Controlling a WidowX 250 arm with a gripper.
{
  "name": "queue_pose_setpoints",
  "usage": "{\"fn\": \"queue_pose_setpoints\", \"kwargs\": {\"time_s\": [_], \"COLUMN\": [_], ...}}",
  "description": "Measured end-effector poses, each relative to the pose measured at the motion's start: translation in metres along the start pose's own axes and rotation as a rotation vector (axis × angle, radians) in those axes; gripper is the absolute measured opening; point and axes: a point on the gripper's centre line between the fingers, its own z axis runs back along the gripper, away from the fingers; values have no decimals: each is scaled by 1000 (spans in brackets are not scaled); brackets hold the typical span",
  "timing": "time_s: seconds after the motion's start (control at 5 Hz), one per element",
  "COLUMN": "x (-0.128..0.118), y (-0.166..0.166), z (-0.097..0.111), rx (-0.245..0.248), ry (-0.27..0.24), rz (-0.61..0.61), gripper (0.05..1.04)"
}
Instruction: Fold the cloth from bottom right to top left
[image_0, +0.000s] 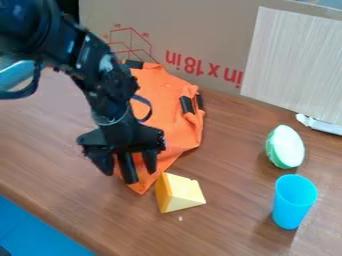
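A: What's nearest?
B: Blue cup (292, 205), lower right of frame. Toy cheese (179, 194), lower centre, right beside the cloth's bottom tip (139, 188). Can't tell if they touch.
A: Cloth position?
B: Orange cloth (160, 90) runs from lower centre to upper centre of frame, on the wood table (227, 210). Rumpled along its right side.
A: Pincer?
B: Gripper (129, 173) is at the cloth's lower end, left of the cheese. Fingers spread apart, a dark bar (127, 167) between them. Looks like a patch on the cloth; can't confirm. No clear pinch on fabric.
A: Handling?
B: Should be light and limp. No stiffness to push against, so it needs a real pinch. Fabric shouldn't slip much once caught, and nothing fragile about it. The dark patches (187, 104) at centre may be stiffer and could crease badly.
A: Where to grab?
B: Bottom tip or the lower right edge, just in from the border. One layer plus a little slack. Too shallow and it slides out; too deep and it bunches.
A: Then?
B: Lift clear of the cheese, carry toward upper left, lay down low. Dragging flat probably shifts the whole cloth.
A: Far side?
B: Cardboard box (200, 37) behind the top end. Don't overshoot.
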Motion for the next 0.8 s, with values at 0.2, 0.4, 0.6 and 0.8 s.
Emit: {"fn": "queue_pose_setpoints", "kwargs": {"time_s": [0.2, 0.4, 0.6, 0.8], "x": [5, 8, 15, 53], "y": [-1, 0, -8, -18], "z": [-6, -13, 0, 30], "rx": [-13, -2, 6, 19], "ry": [-24, -22, 50, 186], "rz": [17, 43, 52, 156], "gripper": [657, 337, 181, 108]}}
